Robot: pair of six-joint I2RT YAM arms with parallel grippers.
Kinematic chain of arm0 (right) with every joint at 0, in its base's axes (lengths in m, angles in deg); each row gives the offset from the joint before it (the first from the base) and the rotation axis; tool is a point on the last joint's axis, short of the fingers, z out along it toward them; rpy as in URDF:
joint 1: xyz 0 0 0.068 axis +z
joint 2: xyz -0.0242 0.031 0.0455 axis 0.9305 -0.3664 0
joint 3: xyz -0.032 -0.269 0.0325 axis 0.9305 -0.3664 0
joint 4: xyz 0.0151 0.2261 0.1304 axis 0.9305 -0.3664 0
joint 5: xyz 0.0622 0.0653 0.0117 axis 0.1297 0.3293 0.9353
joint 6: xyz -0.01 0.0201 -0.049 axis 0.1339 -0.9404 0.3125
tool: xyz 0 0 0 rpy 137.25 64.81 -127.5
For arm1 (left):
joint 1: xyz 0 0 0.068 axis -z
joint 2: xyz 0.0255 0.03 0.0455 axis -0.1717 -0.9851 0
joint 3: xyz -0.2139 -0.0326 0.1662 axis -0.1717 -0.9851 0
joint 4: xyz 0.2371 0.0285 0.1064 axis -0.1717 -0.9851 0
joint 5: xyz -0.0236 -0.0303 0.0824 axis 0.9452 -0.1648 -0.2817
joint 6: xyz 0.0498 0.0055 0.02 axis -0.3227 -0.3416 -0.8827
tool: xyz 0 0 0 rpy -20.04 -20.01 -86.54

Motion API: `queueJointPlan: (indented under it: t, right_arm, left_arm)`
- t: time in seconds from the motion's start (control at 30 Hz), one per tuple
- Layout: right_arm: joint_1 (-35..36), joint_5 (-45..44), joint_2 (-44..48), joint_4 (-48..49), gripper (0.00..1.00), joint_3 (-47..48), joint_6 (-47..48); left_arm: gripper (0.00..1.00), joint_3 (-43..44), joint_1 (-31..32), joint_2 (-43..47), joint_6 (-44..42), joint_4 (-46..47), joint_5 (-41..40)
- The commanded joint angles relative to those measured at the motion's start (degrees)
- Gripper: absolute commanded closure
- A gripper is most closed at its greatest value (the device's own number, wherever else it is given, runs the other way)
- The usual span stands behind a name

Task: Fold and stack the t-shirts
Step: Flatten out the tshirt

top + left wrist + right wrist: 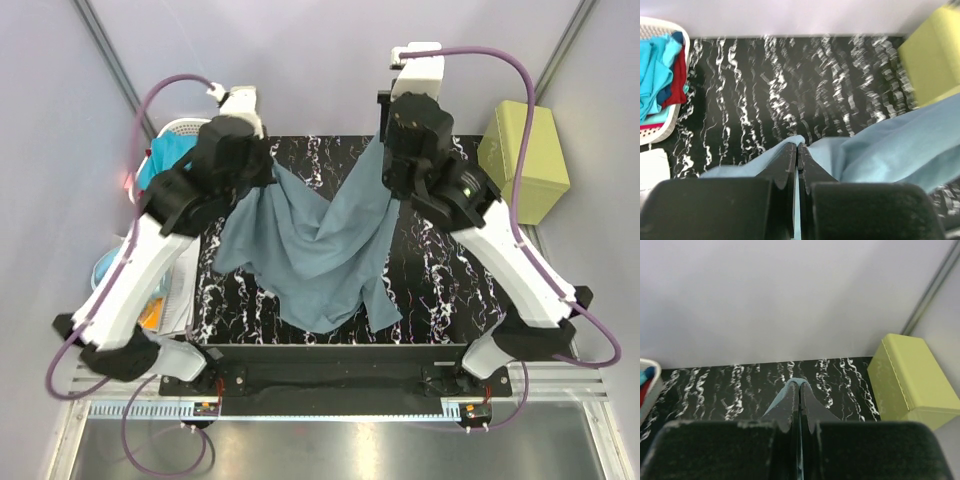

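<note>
Above black marbled table [440, 270], left tool [798, 147] and right tool [800, 389] each clamp the grey-blue t-shirt [320, 250].

The top camera hangs high above the bench [440, 270], on its near side, looking steeply down over its top. The left wrist camera rides behind the left claw [797, 146], high over the bench, facing its far edge. The right wrist camera, behind the right claw [800, 385], looks flatter toward the wall [765, 290] beyond the bench. All three share the grey-blue shirt [320, 250], the green box [525, 160] right of the bench and the basket [178, 128] left of it.
</note>
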Motion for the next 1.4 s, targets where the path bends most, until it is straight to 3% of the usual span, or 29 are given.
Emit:
queueJointPlan:
  t: [0.0, 0.17, 0.2, 0.33, 0.43, 0.57, 0.7, 0.8, 0.87, 1.0, 1.1, 1.23, 1.37]
  right_arm:
    - [-9.3, 9.1, -4.4, -1.2, 1.0, 1.5, -9.1]
    - [-20.1, 18.4, -14.9, -4.5, 1.0, 13.8, -13.8]
    - [-20.5, 19.5, -17.6, -3.8, 1.0, 18.2, -13.7]
    - [-20.2, 21.8, -17.4, -0.4, 1.0, 21.4, -10.9]
    - [-15.6, 18.1, -13.9, 4.6, 1.0, 18.7, -3.7]
    - [-4.7, 9.0, -12.2, 16.8, 1.0, 16.8, 13.2]
    - [4.1, 5.1, -12.7, 18.3, 1.0, 20.4, 16.6]
    - [6.9, -0.2, -11.9, 17.9, 1.0, 17.2, 17.6]
    - [7.7, -4.1, -10.6, 17.9, 1.0, 9.4, 16.1]
    - [7.8, -5.7, -2.6, 16.2, 1.0, -6.4, 7.0]
    - [7.9, -6.6, 1.1, 10.2, 1.0, -13.0, -0.8]
    - [8.3, -7.4, 4.2, 7.5, 1.0, -16.4, -4.8]
    - [6.3, -7.2, 1.3, 7.5, 1.0, -12.8, -1.5]
  left_arm:
    - [1.0, 4.3, -8.0, -7.1, -2.8, 5.7, 6.9]
    - [1.0, 20.9, -15.7, -23.9, -2.9, 5.2, 12.5]
    - [1.0, 23.4, -16.2, -25.2, -2.3, 6.1, 13.9]
    - [1.0, 27.8, -16.9, -25.7, -2.9, 10.0, 15.2]
    - [1.0, 29.1, -16.8, -23.6, -3.3, 10.0, 16.0]
    - [1.0, 31.2, -10.9, -20.6, -5.1, 9.9, 13.3]
    - [1.0, 32.3, -4.9, -17.2, -6.3, 9.0, 10.3]
    - [0.99, 28.4, -2.5, -13.8, -5.8, 7.6, 9.6]
    - [0.99, 20.2, -2.1, -9.8, -4.4, 7.7, 8.6]
    - [0.99, -5.1, -2.2, 0.4, -1.9, 14.2, 5.5]
    - [0.99, -15.1, -2.4, 6.1, -0.5, 14.7, 4.1]
    - [0.99, -20.3, -2.5, 10.1, 0.0, 14.1, 2.5]
    - [1.0, -15.1, -4.0, 6.2, -3.1, 12.2, 2.3]
